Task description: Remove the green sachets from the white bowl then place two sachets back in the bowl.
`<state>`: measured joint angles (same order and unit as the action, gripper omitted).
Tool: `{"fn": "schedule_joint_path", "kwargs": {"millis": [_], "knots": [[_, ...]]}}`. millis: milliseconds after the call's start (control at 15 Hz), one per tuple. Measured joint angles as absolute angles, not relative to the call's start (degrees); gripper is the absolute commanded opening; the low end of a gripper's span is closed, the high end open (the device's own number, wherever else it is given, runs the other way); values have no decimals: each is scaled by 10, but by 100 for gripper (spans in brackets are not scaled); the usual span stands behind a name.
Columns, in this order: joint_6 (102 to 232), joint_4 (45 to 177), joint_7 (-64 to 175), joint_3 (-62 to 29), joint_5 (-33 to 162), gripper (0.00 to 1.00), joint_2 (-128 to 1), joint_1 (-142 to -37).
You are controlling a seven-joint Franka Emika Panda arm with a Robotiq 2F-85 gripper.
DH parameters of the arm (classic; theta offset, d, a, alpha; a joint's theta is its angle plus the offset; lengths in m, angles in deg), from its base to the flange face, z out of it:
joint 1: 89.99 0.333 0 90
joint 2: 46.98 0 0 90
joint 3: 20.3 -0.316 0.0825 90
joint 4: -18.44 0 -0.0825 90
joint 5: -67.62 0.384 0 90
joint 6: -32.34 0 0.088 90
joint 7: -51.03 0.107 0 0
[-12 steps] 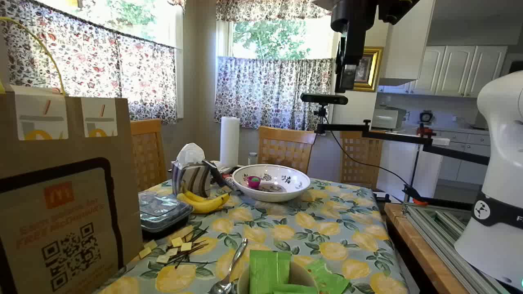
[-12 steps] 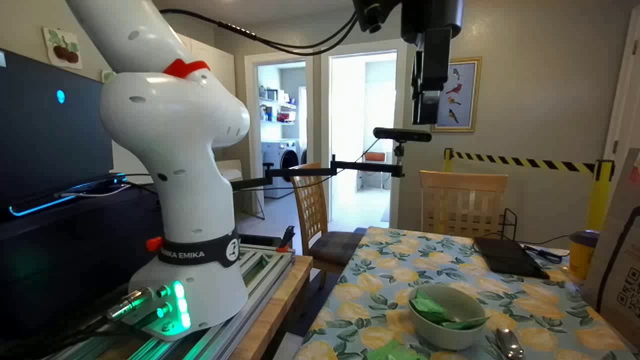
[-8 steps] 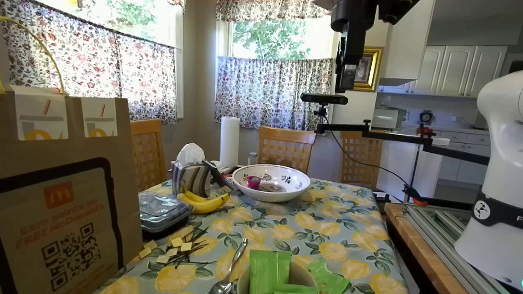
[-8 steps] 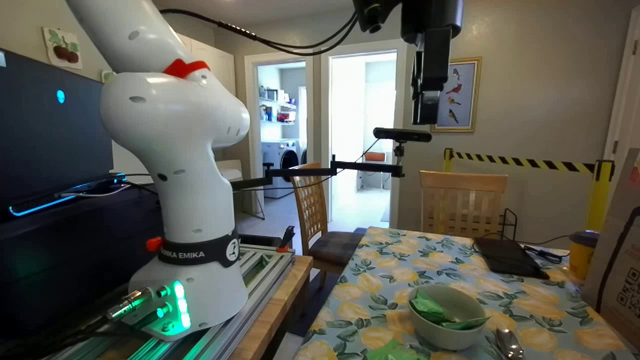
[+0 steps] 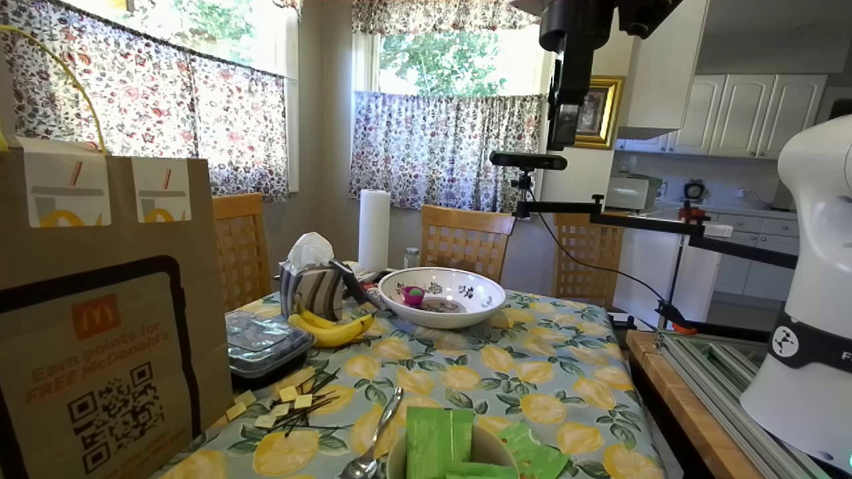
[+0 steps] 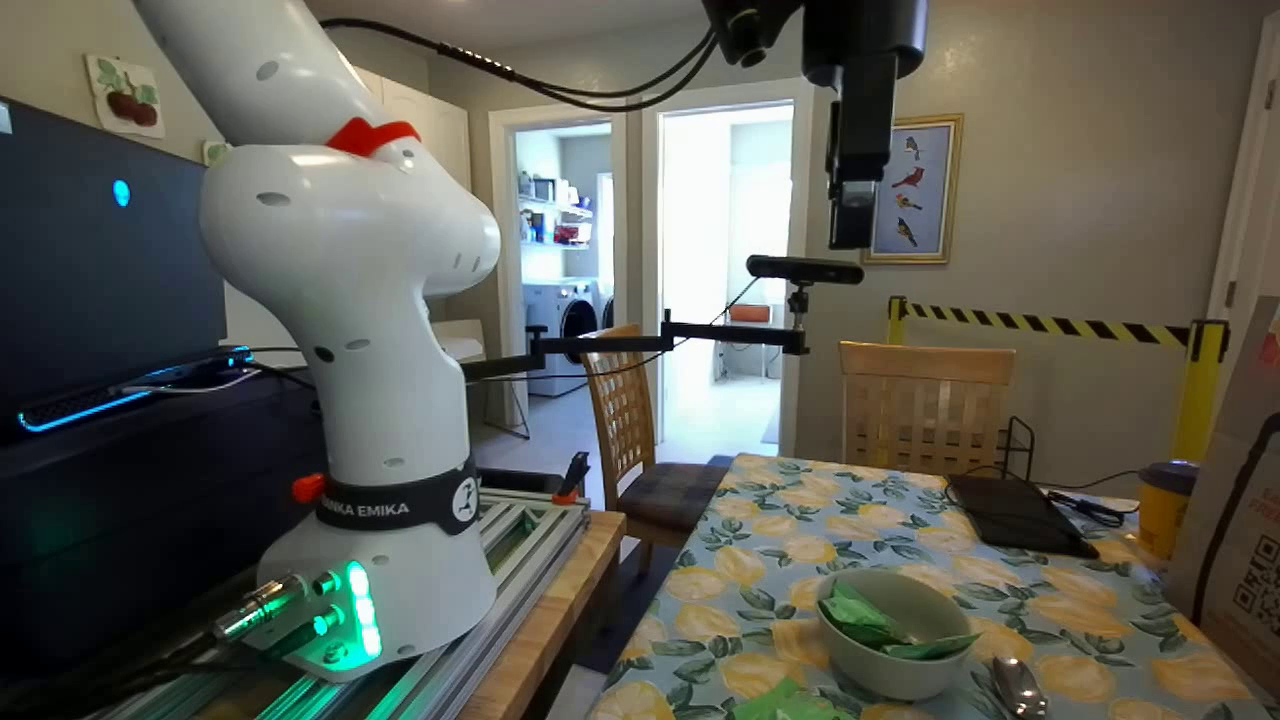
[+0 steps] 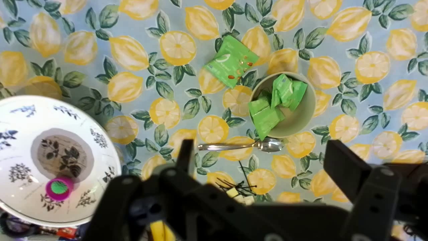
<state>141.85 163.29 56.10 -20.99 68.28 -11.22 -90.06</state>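
The white bowl stands upright on the lemon-patterned table; its bare inner wall shows in the wrist view [image 7: 302, 122] and its outside in an exterior view [image 6: 895, 672]. It holds green sachets [image 7: 265, 117], bunched on one side and partly over the rim; they show in both exterior views [image 5: 438, 439] [image 6: 862, 618]. Another green sachet [image 7: 232, 62] lies flat on the table beside the bowl. My gripper [image 7: 260, 147] is open and empty, its fingers wide apart. It hangs high above the table in both exterior views [image 5: 563, 136] [image 6: 852, 230].
A spoon [image 7: 227, 146] lies beside the bowl. Dark sticks with pale cubes [image 7: 239, 192], bananas [image 5: 333, 330], a black container [image 5: 266, 346] and a paper bag [image 5: 100, 266] are nearby. A large patterned bowl [image 7: 107, 144] holds a pink cup [image 7: 59, 188]. A camera [image 6: 805, 268] stands on a black arm.
The gripper has turned very slightly while staying high. The bowl and the sachets have not moved.
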Motion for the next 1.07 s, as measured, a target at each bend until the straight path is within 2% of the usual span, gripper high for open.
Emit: {"fn": "schedule_joint_path", "kwargs": {"millis": [667,1067], "knots": [[1544,1652,547,-218,651,100,-173,-917],[1552,1654,549,-218,653,100,-179,-916]]}}
